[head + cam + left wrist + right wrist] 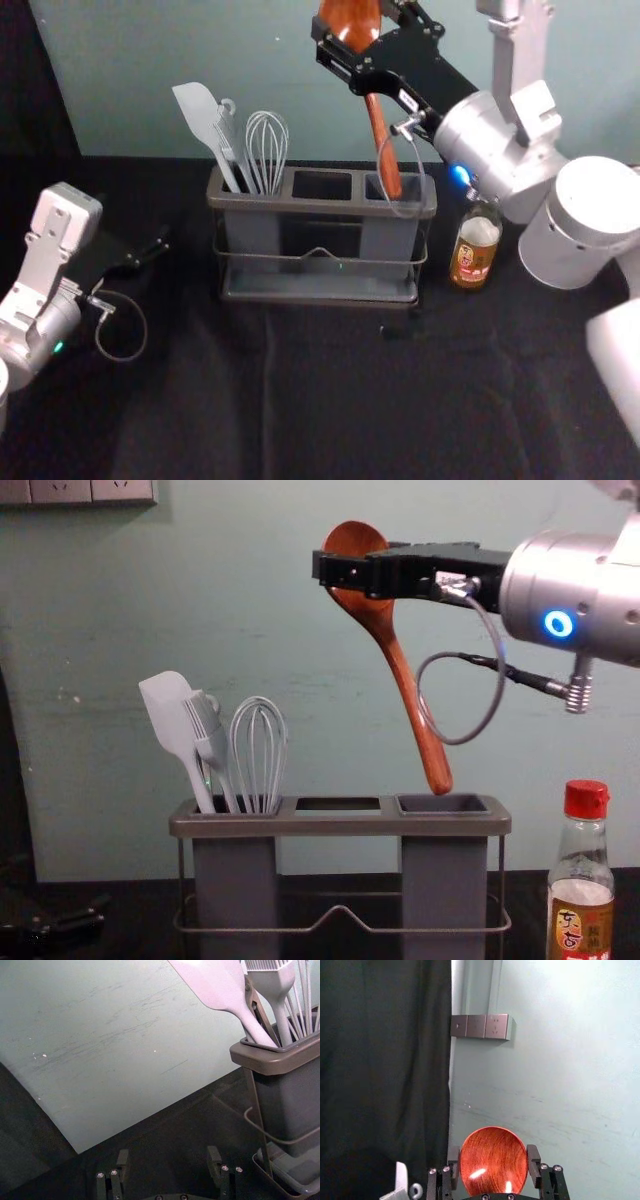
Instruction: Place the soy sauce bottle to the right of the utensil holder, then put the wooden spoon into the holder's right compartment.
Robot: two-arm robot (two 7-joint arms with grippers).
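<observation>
Above the right compartment (444, 900) of the utensil holder (300, 205), the right gripper (340, 52) holds the wooden spoon (398, 670) by its bowl (493, 1162); the fingers (534, 1161) stand one on each side of the bowl, closed on it; in the chest view the top of the bowl rises above the fingers, while the handle (425, 735) hangs below them, leaning so that its lower end lies farther to the right than the bowl; that end is just over the compartment's opening, near the rim.

To the right of the holder, near it but apart, the soy sauce bottle (475, 247) stands upright on the dark cloth (330, 400); its red cap (586, 799) is on, and the right arm passes above it.

In the holder's left compartment (235, 895) stand a spatula (172, 720), a brush (208, 742) and a whisk (259, 750), their heads up; the spatula leans outward to the left.

To the left of the holder, the left gripper (152, 250) is parked apart from it; its fingers are set wide, with a broad gap between them.
</observation>
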